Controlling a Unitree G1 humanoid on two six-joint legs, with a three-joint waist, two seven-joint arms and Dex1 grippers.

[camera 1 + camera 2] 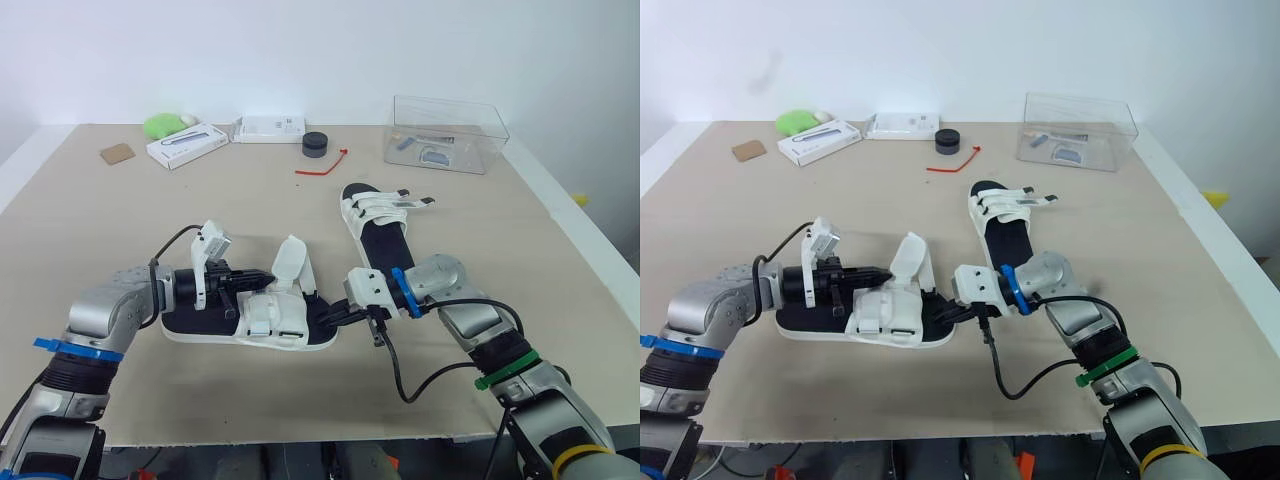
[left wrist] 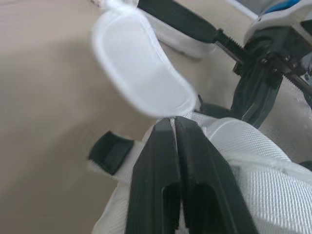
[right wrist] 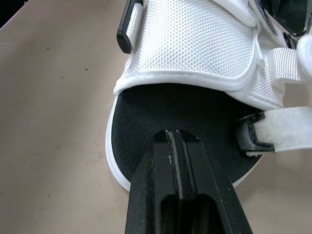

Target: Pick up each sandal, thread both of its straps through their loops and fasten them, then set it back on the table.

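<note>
The near sandal [image 1: 250, 330], white with a black footbed, lies on the table [image 1: 90, 230] between my arms. One wide strap flap [image 2: 141, 73] stands up loose from its upper. My left gripper [image 1: 262, 274] is shut, its tips against the white mesh upper [image 2: 243, 156] just below that flap. My right gripper [image 3: 174, 134] is also shut, with its tips over the black footbed [image 3: 161, 107] at the sandal's toe end. A narrow strap [image 3: 287, 124] hangs from a black loop beside it. The second sandal [image 1: 378, 235] lies farther back on the table, its straps across it.
At the back of the table are a clear plastic box [image 1: 447, 135], a black round object [image 1: 316, 144], a red tie [image 1: 322, 167], two white boxes [image 1: 186, 144] [image 1: 268, 128], a green object [image 1: 165, 124] and a cardboard scrap [image 1: 117, 153]. The table's front edge runs just below the arms.
</note>
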